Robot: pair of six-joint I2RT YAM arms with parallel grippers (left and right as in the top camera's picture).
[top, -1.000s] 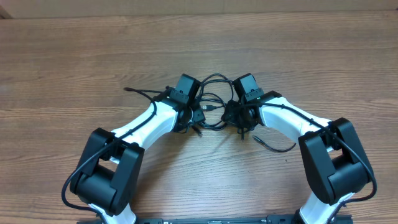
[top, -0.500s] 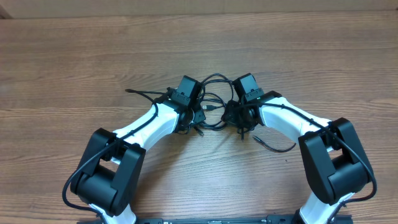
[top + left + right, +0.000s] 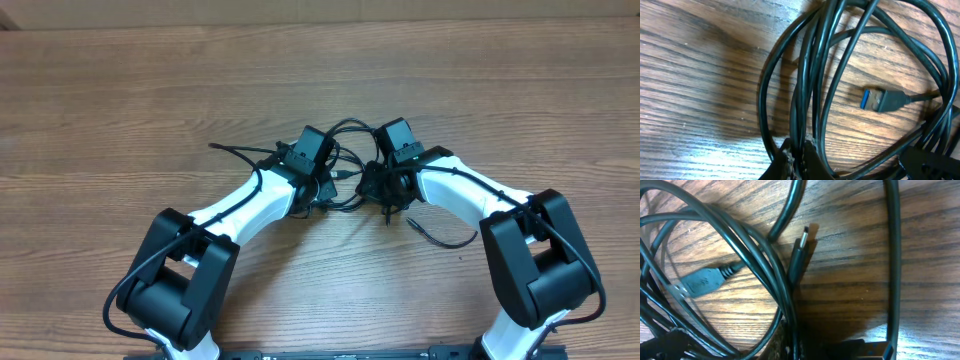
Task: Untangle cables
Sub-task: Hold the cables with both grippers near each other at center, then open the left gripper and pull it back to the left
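Cables [image 3: 340,178] lie as one black tangle near the middle of the wooden table [image 3: 120,100], between my two arms, with one loose end trailing to the left [image 3: 225,150] and another curling out beside the right arm [image 3: 440,238]. From overhead I see both wrists bent down over the knot, but the arm bodies hide the left gripper [image 3: 320,185] and the right gripper [image 3: 388,192] at the point of contact. The left wrist view supplies that detail: the left gripper [image 3: 799,156] has its jaws pressed together on a bundle of strands that rises from the fingertips in long loops, and a flat plug with a blue tongue [image 3: 879,100] lies on the wood inside the loops. The right wrist view shows the right gripper [image 3: 790,339] with jaws closed on strands at the bottom edge, a slim narrow-tipped plug [image 3: 801,250] lying just above, and a wider plug [image 3: 697,284] to the left. Both plug housings are too blurred for me to read any marking.
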